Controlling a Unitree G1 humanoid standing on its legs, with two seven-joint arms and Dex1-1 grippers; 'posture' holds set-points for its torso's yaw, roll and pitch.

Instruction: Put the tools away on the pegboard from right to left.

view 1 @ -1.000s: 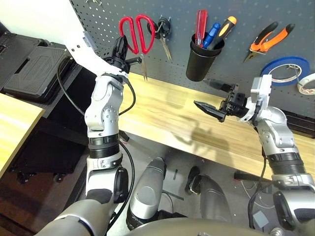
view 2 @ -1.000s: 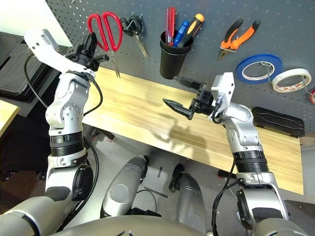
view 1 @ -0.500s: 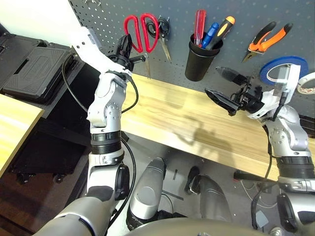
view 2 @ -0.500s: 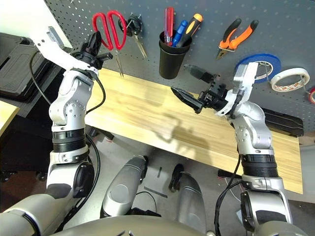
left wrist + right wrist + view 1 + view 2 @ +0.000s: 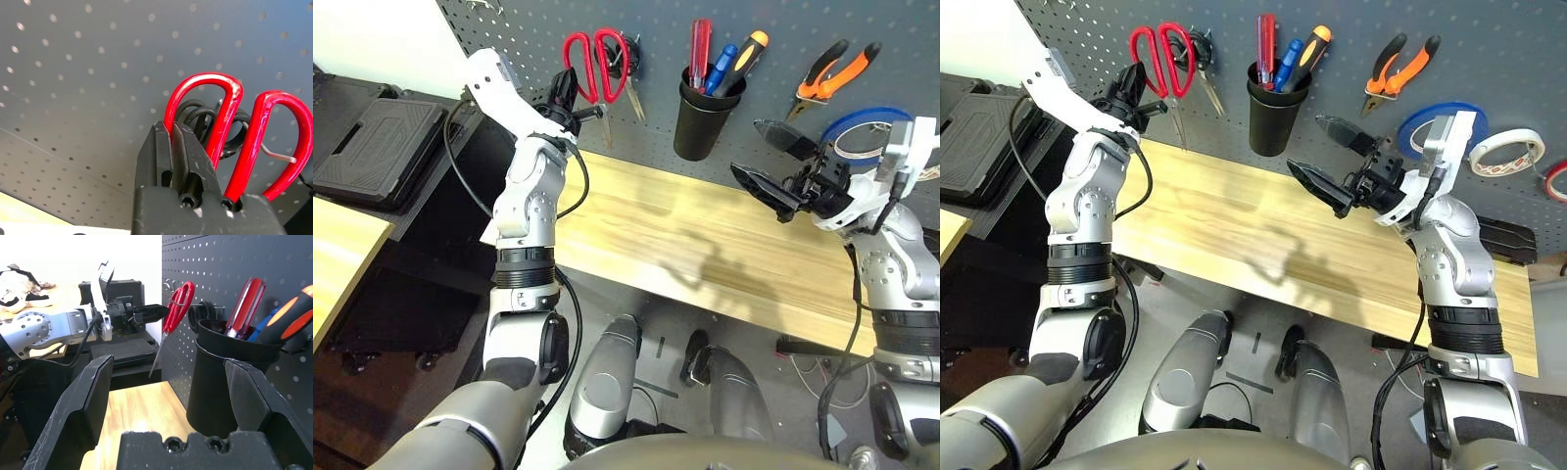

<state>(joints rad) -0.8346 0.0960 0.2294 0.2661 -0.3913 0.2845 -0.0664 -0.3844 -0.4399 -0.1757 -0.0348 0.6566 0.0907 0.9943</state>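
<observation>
Left gripper (image 5: 566, 94) clamps red-handled scissors (image 5: 594, 67); right gripper (image 5: 771, 162) spread wide, empty

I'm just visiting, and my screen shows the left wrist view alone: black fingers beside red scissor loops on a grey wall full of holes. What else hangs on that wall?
Observer: Right of the red-handled scissors, a black cup of screwdrivers hangs on the pegboard.
Operator: And past the cup?
Observer: Orange-and-black-handled pliers, then a blue tape roll.
Operator: Where's the other hand?
Observer: The right gripper is open and empty, above the wooden table.
</observation>
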